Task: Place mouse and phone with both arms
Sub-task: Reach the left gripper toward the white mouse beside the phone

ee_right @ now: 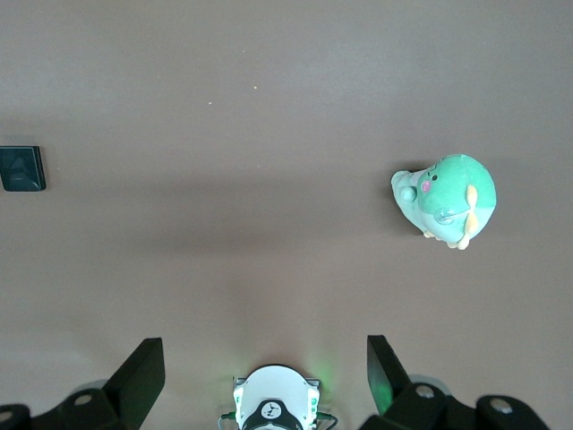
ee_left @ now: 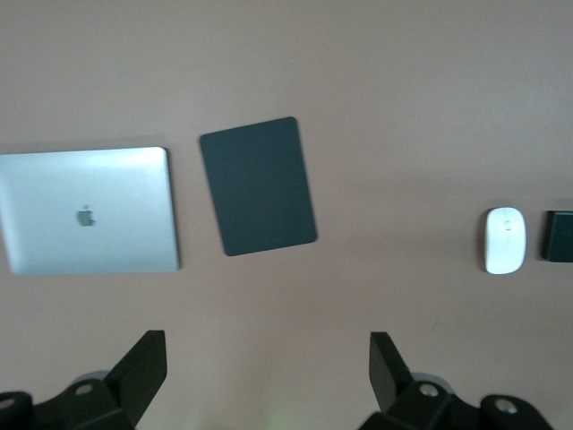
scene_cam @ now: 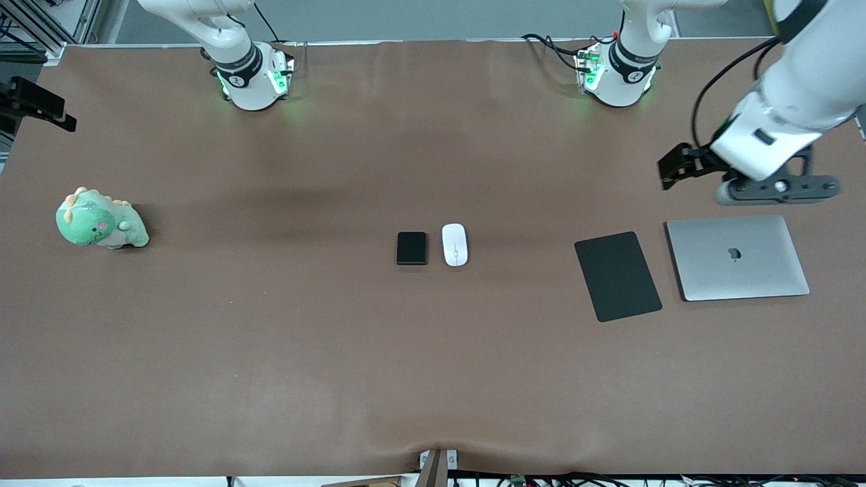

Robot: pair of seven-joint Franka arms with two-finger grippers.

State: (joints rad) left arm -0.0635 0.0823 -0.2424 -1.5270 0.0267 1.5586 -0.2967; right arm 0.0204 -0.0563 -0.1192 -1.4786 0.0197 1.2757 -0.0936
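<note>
Wide bare table (scene_cam: 270,352) surrounds the phone (scene_cam: 411,248) and mouse (scene_cam: 454,244) at frame centre — only each other crowd them, nearly touching; pad (scene_cam: 617,276) and laptop (scene_cam: 737,258) sit right.

A robotics lab: two white jointed arms (scene_cam: 237,61) on green-lit bases at the frame's top, bolted to a brown-covered table (scene_cam: 270,352), loose cables (scene_cam: 548,46) trailing nearby.

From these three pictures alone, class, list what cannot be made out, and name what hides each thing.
- Right gripper: cut by the front view's left edge; only its open fingertips show in the right wrist view.
- Phone: cut by the left wrist view's edge.
- Laptop: lid shut, so screen and keys are hidden.
- Mouse: its underside faces the table.
- Left gripper, over the table near the laptop: fingers open, nothing held.
</note>
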